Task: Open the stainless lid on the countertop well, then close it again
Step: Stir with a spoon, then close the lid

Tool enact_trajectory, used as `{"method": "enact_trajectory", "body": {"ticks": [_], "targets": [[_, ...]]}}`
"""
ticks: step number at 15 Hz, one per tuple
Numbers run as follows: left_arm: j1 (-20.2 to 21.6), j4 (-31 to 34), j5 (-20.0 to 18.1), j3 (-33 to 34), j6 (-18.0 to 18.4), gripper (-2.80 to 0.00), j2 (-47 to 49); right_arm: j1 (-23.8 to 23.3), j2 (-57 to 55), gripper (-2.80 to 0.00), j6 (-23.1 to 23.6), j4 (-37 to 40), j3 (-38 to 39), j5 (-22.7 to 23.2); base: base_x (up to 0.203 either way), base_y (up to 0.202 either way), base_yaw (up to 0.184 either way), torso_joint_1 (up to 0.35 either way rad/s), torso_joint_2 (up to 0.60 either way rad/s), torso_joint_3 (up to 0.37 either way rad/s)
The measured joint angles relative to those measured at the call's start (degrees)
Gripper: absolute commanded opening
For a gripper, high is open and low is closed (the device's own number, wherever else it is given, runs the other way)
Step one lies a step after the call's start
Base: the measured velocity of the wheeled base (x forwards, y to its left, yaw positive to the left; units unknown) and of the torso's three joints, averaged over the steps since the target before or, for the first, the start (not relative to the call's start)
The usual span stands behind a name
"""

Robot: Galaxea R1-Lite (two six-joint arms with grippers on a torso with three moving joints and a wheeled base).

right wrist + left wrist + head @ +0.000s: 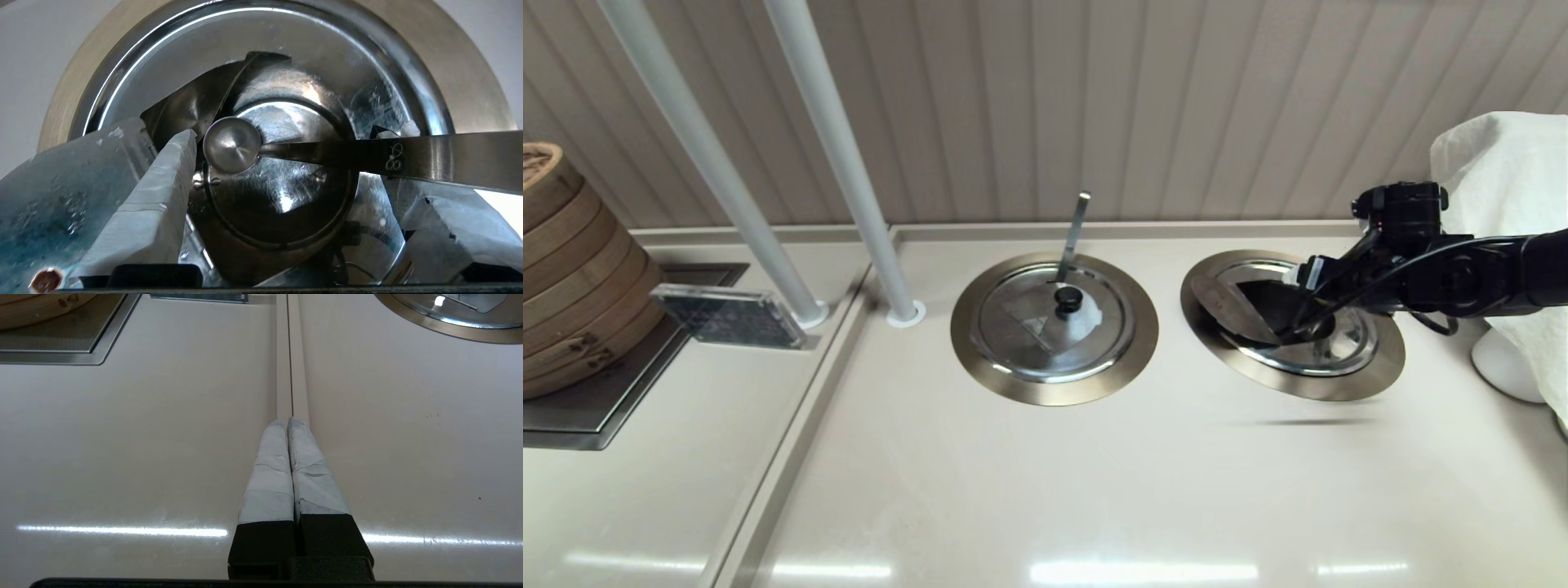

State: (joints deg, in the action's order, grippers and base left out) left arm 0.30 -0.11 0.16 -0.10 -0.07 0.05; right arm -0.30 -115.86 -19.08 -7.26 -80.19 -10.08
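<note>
Right gripper [1305, 325], jaws apart, is over the round shiny stainless lid [1290, 314] on its bronze-grey-collared countertop well [1372, 371]; left gripper [290, 421] parked, jaws together.

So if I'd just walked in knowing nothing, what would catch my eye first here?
Probably the black right gripper reaching in from the right over the stainless lid, its taped fingers spread apart. That lid sits in the countertop well; beside it, mid-counter, is a twin lid with a handle poking up. Bamboo steamers are stacked at far left.
</note>
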Motion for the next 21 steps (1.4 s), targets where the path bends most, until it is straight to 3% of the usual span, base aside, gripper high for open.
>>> {"method": "enact_trajectory", "body": {"ticks": [4, 9, 16, 18, 21], "targets": [[0.0, 0.0, 0.0, 0.0, 0.0, -2.8, 0.0, 1.1, 4.5, 0.0, -1.2, 2.7, 4.7, -0.1, 0.0, 0.0, 0.0, 0.0, 0.0, 0.0], [0.0, 0.0, 0.0, 0.0, 0.0, -2.8, 0.0, 0.1, 6.8, 0.0, -2.0, 7.9, 3.0, 0.2, 0.0, 0.0, 0.0, 0.0, 0.0, 0.0], [0.0, 0.0, 0.0, 0.0, 0.0, -2.8, 0.0, -6.5, -3.8, 0.0, -2.9, 26.6, -26.5, -1.0, 0.0, 0.0, 0.0, 0.0, 0.0, 0.0], [0.0, 0.0, 0.0, 0.0, 0.0, -2.8, 0.0, -5.6, -4.5, 0.0, -4.8, 28.7, -25.4, -1.5, 0.0, 0.0, 0.0, 0.0, 0.0, 0.0], [0.0, 0.0, 0.0, 0.0, 0.0, -2.8, 0.0, -3.2, -0.7, 0.0, -6.8, 30.1, -16.1, -0.3, 0.0, 0.0, 0.0, 0.0, 0.0, 0.0]]}}
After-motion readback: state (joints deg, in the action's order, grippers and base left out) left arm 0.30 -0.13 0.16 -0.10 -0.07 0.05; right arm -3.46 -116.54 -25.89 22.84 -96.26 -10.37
